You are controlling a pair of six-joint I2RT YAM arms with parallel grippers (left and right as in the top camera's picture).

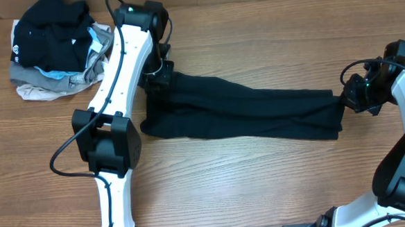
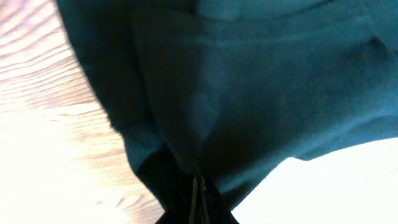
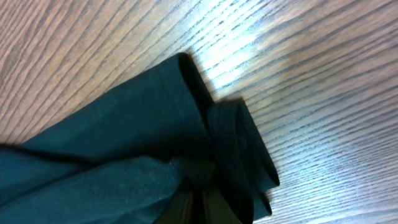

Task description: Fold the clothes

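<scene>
A long black garment (image 1: 247,111) lies stretched across the wooden table (image 1: 262,187) from left to right. My left gripper (image 1: 160,75) is shut on its upper left end; in the left wrist view the dark cloth (image 2: 261,87) fills much of the frame and is pinched between the fingertips (image 2: 198,198). My right gripper (image 1: 347,97) is shut on the garment's right end; in the right wrist view the folded hem (image 3: 186,112) bunches around the fingers (image 3: 196,202).
A pile of other clothes (image 1: 57,48), black, white and light blue, sits at the back left corner. The left arm's white body (image 1: 112,111) reaches along the table's left side.
</scene>
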